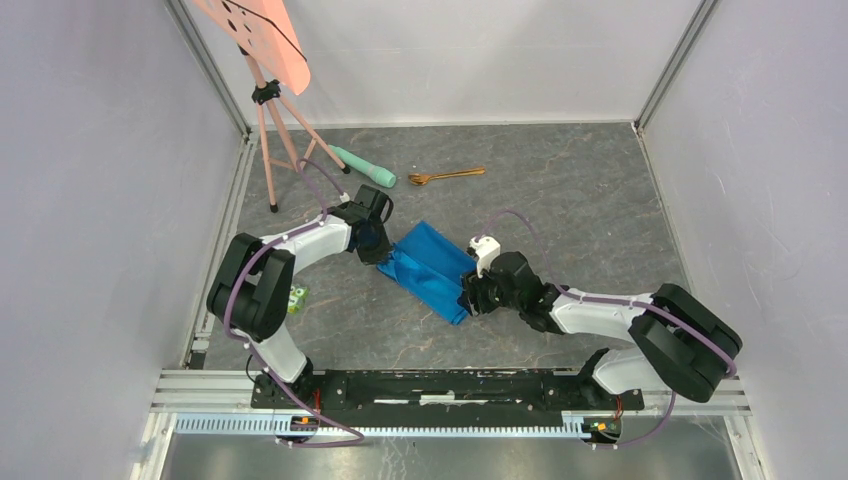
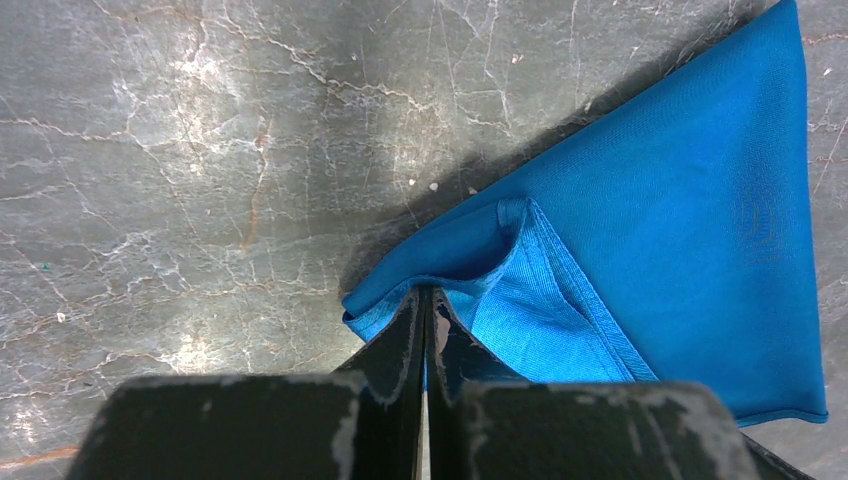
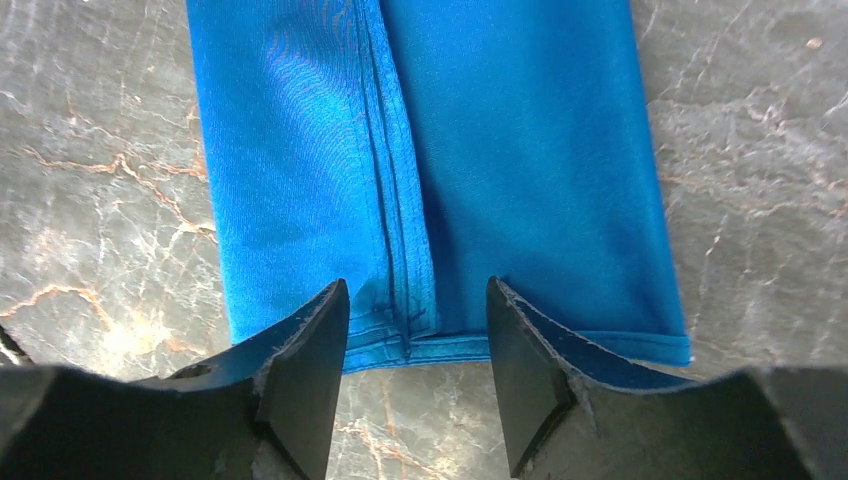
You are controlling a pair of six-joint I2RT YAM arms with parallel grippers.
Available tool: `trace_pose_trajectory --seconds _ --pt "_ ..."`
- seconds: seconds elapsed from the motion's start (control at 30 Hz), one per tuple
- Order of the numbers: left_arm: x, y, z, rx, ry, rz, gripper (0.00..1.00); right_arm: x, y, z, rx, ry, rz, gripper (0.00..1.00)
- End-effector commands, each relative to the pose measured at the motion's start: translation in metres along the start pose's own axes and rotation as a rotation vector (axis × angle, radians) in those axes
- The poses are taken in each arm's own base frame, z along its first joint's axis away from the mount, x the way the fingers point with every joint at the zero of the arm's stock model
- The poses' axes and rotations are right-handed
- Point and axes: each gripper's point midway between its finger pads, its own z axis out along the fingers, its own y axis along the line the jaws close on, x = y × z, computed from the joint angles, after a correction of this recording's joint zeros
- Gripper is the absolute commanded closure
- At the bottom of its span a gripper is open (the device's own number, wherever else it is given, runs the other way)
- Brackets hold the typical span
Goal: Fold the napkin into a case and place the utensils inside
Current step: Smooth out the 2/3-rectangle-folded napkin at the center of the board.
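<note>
Napkin (image 1: 432,268) stretched from left gripper (image 2: 425,295), pinching its corner, to right gripper (image 3: 417,290) — open, empty, astride the opposite end.

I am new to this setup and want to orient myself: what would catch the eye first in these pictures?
The bright blue napkin, folded into a long strip, lies mid-table between both arms. The left gripper is shut on one corner of it, while the right gripper stands open over the strip's opposite end. A copper spoon lies further back, beside a green cylinder.
</note>
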Motion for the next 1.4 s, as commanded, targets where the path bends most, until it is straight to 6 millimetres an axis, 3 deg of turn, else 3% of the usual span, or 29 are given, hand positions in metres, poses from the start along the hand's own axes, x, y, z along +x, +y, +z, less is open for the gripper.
trace_pose_trajectory --seconds 0.0,0.27,0.6,0.87,1.03,1.17,1.37 --pt "-0.006 -0.008 -0.003 0.042 -0.008 0.028 0.97 -0.03 -0.005 0.0 0.026 -0.045 -0.154 0.4" --pt "-0.006 -0.007 -0.008 0.044 -0.006 0.037 0.96 -0.039 0.017 0.011 -0.059 -0.026 -0.297 0.37" --pt "-0.002 -0.008 -0.007 0.05 0.013 0.045 0.94 -0.021 0.009 0.023 0.026 0.073 -0.441 0.45" --pt "-0.004 -0.023 -0.03 0.126 0.022 0.066 0.87 -0.004 -0.016 0.021 0.167 0.098 -0.375 0.69" --pt "-0.005 -0.036 -0.038 0.188 0.035 0.057 0.84 -0.003 -0.014 0.018 0.161 0.082 -0.349 0.79" --pt "-0.012 -0.039 -0.033 0.182 0.023 0.046 0.84 -0.003 -0.01 0.019 0.143 0.082 -0.334 0.79" --pt "-0.02 -0.033 -0.011 0.145 0.016 0.042 0.87 -0.014 -0.013 0.016 0.179 0.082 -0.332 0.67"
